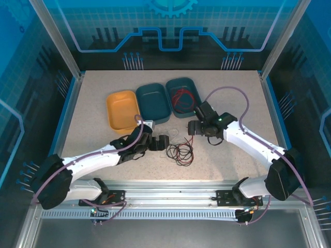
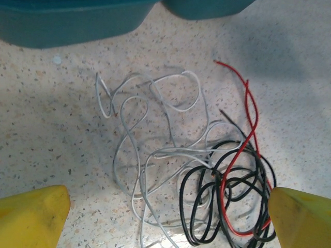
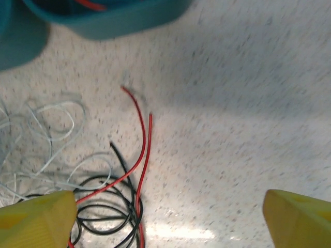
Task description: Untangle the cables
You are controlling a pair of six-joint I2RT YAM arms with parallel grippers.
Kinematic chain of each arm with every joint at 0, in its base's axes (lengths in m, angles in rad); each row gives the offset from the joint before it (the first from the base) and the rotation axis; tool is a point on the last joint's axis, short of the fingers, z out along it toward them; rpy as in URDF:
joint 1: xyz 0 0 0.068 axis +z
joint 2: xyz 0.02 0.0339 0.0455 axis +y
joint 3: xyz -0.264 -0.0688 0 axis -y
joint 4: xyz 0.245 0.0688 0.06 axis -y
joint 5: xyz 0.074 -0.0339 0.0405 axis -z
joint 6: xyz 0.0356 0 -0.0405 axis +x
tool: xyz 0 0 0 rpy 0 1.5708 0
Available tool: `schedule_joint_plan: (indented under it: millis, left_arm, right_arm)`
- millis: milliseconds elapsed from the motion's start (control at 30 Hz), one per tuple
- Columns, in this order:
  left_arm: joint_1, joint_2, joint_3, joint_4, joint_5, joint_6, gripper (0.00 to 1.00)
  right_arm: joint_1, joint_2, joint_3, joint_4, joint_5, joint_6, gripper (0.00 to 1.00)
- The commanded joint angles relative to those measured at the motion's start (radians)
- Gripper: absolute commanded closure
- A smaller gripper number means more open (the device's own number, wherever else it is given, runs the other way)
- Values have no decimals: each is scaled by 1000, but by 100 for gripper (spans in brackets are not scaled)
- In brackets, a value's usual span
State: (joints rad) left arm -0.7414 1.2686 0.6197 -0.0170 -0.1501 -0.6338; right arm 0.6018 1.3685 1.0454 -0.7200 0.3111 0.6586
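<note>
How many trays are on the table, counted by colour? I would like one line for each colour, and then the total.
Yellow tray: 1
Teal trays: 2
Total: 3

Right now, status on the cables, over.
Left pincer open. Right pincer open. White cable, black cable, red cable tangled on table. Teal bin close behind.
</note>
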Motion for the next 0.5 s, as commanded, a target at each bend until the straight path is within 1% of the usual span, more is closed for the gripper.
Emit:
schedule_joint_plan:
  millis: [0,100,267,400,467]
  left_arm:
    - [5,43,35,23,38,-31,1]
    - [4,73,51,25,42,-32,1]
    - [5,95,55,41,43,-41,1]
    - [4,100,55,40,46,-41,1]
    - [4,100,55,34,43,-37,1]
  right_arm:
    - [32,23,-40,68,-61,98,12]
    - [55,82,-50,99,-78,132,20]
    - [59,189,-55,192,-166,174,35]
    - [58,255,-32,206,-168,199,44]
    - [56,281,-20,207,-163,208,46]
